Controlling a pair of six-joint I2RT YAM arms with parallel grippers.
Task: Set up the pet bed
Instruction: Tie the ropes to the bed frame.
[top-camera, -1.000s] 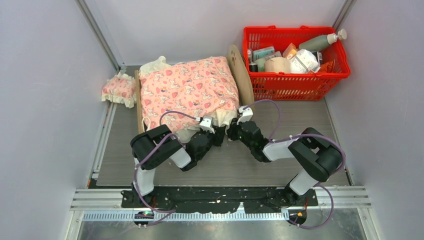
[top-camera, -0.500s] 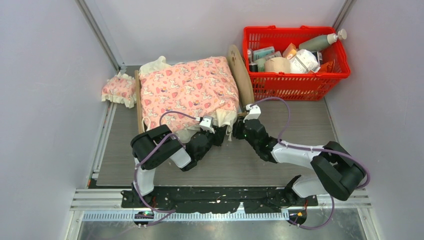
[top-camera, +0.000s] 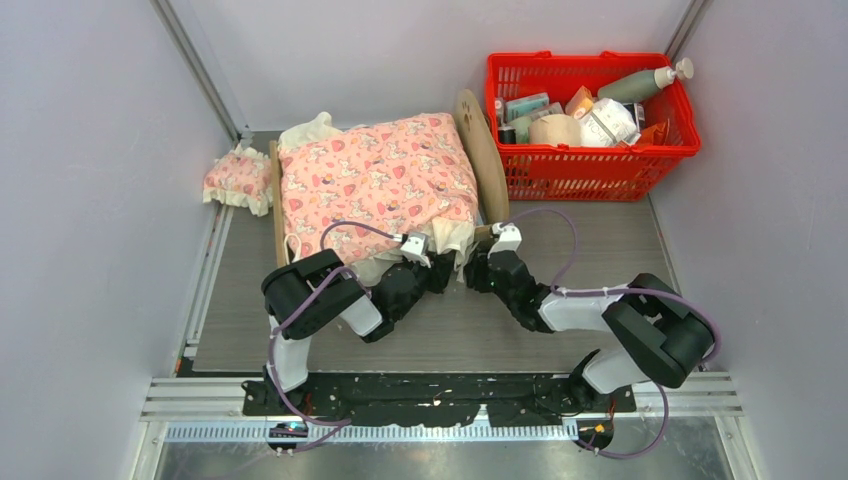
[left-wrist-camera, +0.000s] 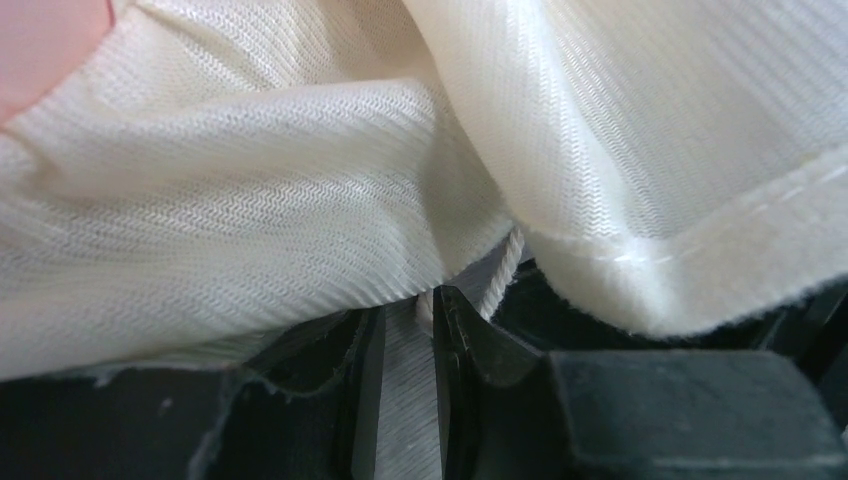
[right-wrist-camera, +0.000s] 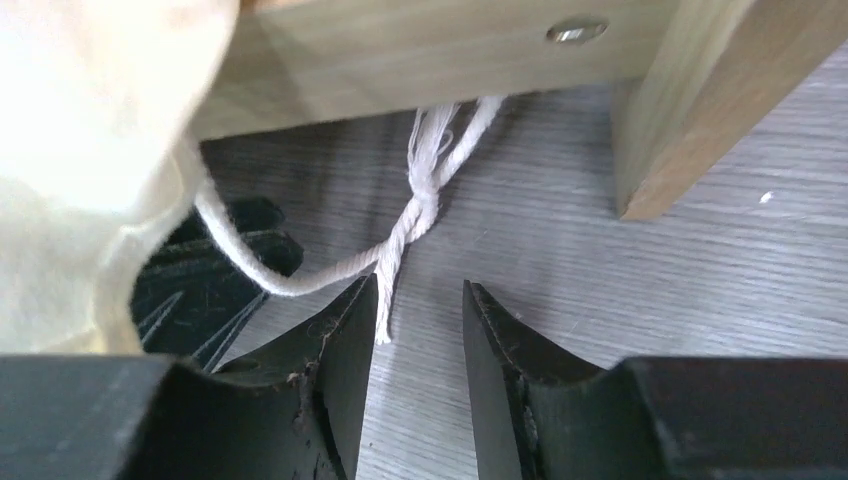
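The pet bed (top-camera: 484, 150) sits by the tabletop's far edge with the blanket (top-camera: 375, 180) draped over it, but the pillow (top-camera: 238, 180) is off at the left edge, so tidying's left. The left gripper (left-wrist-camera: 408, 322) is slightly open under the blanket's cream frill. The right gripper (right-wrist-camera: 420, 300) has its jaws apart near a loose string (right-wrist-camera: 420, 212).

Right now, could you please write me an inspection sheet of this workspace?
Surface: grey wood-grain tabletop, no spills seen.
Job's things: pet bed under pink blanket; pillow lies off it, past the foot end.
Clutter: red basket full of bottles and packets, beside the headboard.
Grippers: left gripper slightly open under the blanket's cream frill; right gripper open, knotted white cord at its fingertips.
Cables: purple cables loop over both arms; the left one passes over the blanket.
Surroundings: plain pale walls on three sides.
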